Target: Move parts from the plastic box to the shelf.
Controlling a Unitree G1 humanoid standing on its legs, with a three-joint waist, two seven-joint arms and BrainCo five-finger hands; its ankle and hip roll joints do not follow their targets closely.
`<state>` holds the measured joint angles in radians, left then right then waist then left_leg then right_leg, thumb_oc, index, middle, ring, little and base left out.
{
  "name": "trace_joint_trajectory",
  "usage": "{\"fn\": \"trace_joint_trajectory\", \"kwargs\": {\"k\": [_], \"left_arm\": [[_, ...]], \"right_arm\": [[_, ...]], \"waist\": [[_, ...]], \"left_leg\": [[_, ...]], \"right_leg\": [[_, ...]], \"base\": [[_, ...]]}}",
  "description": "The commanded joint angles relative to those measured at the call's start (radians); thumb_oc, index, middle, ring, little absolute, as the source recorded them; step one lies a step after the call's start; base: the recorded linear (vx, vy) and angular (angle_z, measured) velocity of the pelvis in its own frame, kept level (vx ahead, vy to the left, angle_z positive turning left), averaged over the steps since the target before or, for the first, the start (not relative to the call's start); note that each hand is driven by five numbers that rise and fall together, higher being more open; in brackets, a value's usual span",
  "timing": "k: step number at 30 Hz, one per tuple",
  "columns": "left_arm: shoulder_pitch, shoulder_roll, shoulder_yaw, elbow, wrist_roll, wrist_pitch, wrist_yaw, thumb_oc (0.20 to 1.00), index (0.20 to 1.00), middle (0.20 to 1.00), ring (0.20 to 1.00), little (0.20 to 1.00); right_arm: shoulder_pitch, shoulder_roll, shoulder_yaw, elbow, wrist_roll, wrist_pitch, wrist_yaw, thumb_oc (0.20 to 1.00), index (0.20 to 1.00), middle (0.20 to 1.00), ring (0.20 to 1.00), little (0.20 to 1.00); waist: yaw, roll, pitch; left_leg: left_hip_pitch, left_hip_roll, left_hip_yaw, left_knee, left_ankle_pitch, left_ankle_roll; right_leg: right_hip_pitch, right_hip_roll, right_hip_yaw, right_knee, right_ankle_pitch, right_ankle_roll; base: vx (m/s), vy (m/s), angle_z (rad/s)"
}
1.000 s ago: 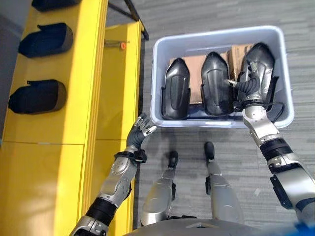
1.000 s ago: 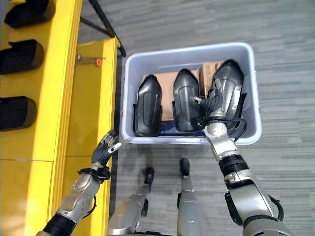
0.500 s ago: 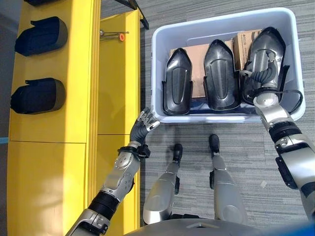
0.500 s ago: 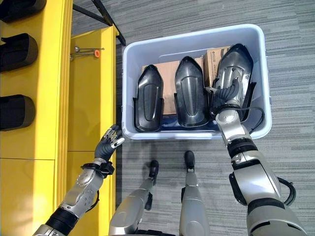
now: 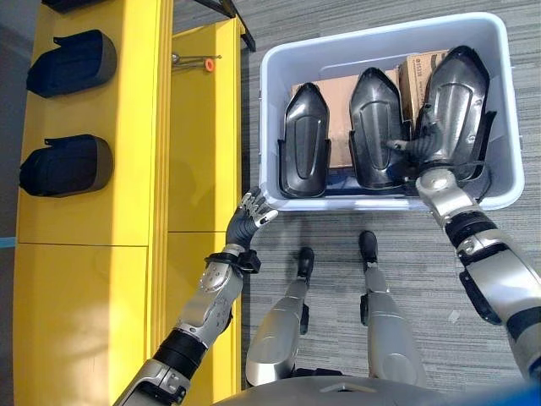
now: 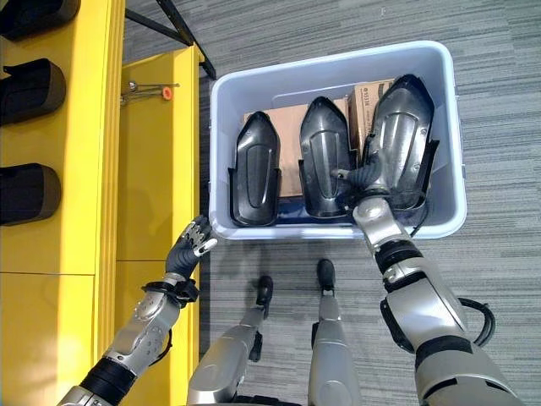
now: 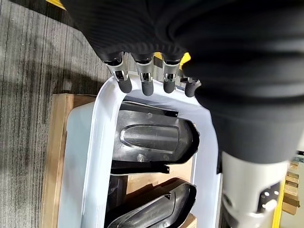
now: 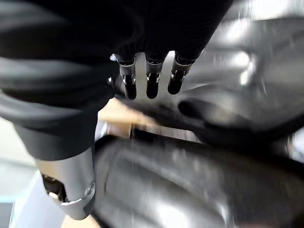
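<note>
A pale plastic box (image 5: 380, 41) stands on the floor and holds three black shell-shaped parts upright: a left part (image 5: 304, 139), a middle part (image 5: 378, 127) and a right part (image 5: 454, 101). My right hand (image 5: 420, 154) is inside the box at the right part's lower end, by the gap to the middle part, fingers (image 8: 151, 80) straight against the black shell. My left hand (image 5: 245, 222) hovers open at the box's near left corner, fingertips (image 7: 146, 85) just short of the rim (image 7: 97, 142). The yellow shelf (image 5: 93, 203) runs along the left.
Three black parts (image 5: 72, 63) (image 5: 66, 165) lie on the shelf's upper level. A small orange-handled tool (image 5: 194, 61) rests on the lower yellow ledge. Cardboard boxes (image 5: 338, 93) stand behind the parts in the box. Grey carpet surrounds the box.
The camera shifted a second ago. Since half a second ago my right hand slid from the face of the right part down to its lower end. My left hand edged toward the box corner.
</note>
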<state>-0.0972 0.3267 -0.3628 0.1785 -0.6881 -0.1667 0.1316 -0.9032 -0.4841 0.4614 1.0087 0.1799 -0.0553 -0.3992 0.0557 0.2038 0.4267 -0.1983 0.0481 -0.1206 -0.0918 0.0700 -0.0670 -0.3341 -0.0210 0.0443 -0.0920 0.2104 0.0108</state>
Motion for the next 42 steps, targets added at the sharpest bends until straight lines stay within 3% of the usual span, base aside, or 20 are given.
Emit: {"fn": "trace_joint_trajectory", "kwargs": {"k": [1, 15, 30, 42], "left_arm": [[0.018, 0.023, -0.034, -0.035, -0.027, -0.063, 0.004, 1.0, 1.0, 1.0, 1.0, 1.0], [0.025, 0.028, -0.022, -0.028, -0.028, -0.068, 0.008, 1.0, 1.0, 1.0, 1.0, 1.0], [0.04, 0.02, 0.041, -0.035, -0.015, -0.051, 0.039, 1.0, 1.0, 1.0, 1.0, 1.0], [0.077, 0.016, 0.07, -0.048, 0.007, -0.047, 0.043, 1.0, 1.0, 1.0, 1.0, 1.0]], "right_arm": [[0.009, 0.02, 0.039, 0.028, -0.025, -0.021, 0.018, 1.0, 1.0, 1.0, 1.0, 1.0], [0.072, 0.017, 0.008, -0.035, -0.017, -0.027, 0.01, 1.0, 1.0, 1.0, 1.0, 1.0], [0.284, -0.048, -0.241, -0.757, -0.046, -0.12, -0.111, 1.0, 1.0, 1.0, 1.0, 1.0], [0.432, -0.025, -0.345, -0.937, -0.147, -0.123, -0.168, 1.0, 1.0, 1.0, 1.0, 1.0]], "waist": [[0.017, -0.043, -0.079], [0.008, -0.065, -0.082], [-0.043, -0.099, -0.094], [-0.066, -0.104, -0.1]], "left_leg": [[-0.011, 0.04, 0.021, 0.005, -0.038, -0.005], [-0.005, 0.048, 0.024, 0.005, -0.043, -0.003], [0.015, 0.065, 0.05, 0.005, -0.064, -0.005], [0.019, 0.068, 0.06, 0.005, -0.072, -0.005]], "right_leg": [[-0.039, -0.113, -0.001, 0.116, -0.113, 0.097], [-0.036, -0.104, 0.0, 0.114, -0.114, 0.094], [-0.039, -0.093, 0.02, 0.116, -0.122, 0.101], [-0.039, -0.091, 0.026, 0.114, -0.126, 0.104]], "base": [[0.0, 0.0, 0.0], [0.0, 0.0, 0.0], [0.01, 0.001, -0.02], [0.01, 0.0, -0.02]]}}
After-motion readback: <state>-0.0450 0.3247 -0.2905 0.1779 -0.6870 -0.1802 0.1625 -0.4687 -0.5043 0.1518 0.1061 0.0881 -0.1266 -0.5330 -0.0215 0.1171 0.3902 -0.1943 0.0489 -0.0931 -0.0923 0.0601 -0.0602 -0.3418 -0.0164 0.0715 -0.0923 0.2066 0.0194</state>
